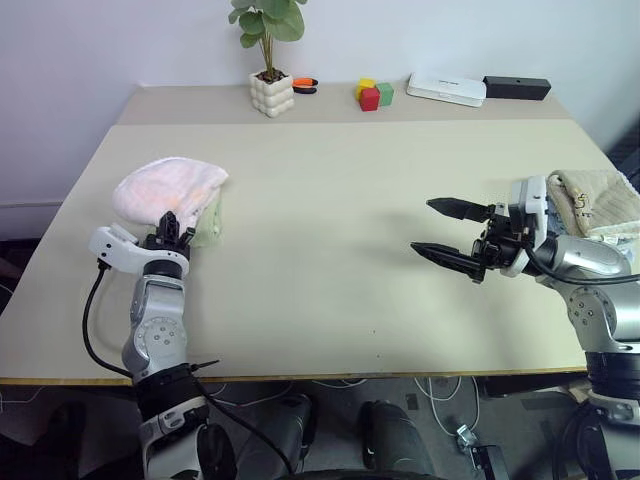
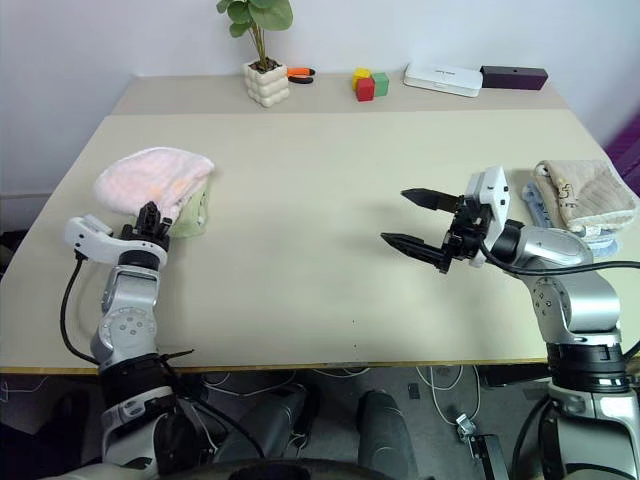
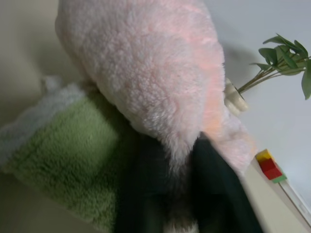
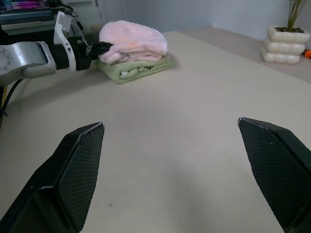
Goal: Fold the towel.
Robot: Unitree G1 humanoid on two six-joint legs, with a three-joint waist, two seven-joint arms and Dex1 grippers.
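Left gripper (image 1: 170,228) at the near edge of the towel (image 1: 168,186), near the table's left side; fingers (image 3: 214,194) narrowly parted, with a fluffy pink fold of towel lying between them; firm grip or mere contact: cannot tell. Towel folded into a rounded, thick bundle of pale pink terry, resting on top of a green cloth (image 3: 63,160); green cloth folded flat, plush, with a pale band along one edge, protruding from under the towel on the side toward the table centre. Right gripper (image 1: 448,232) above bare tabletop on the right half, well apart from the towel; jaws spread wide, nothing between them; fingers (image 4: 73,170) black, wedge-shaped, with a fine mesh texture on the inner faces. Just beyond the right arm, at the right table edge, a beige towel (image 1: 598,200) with a small printed mark, stacked on other folded cloths. Table (image 1: 330,200) smooth, matte, pale beige. Along the far edge: white bubble-shaped pot (image 1: 272,92) holding a green-leaved plant (image 1: 266,20); orange item (image 1: 304,84) just beside the pot; yellow, red and green blocks (image 1: 372,94) touching one another; flat white box (image 1: 446,89); black bar-shaped box (image 1: 516,87).
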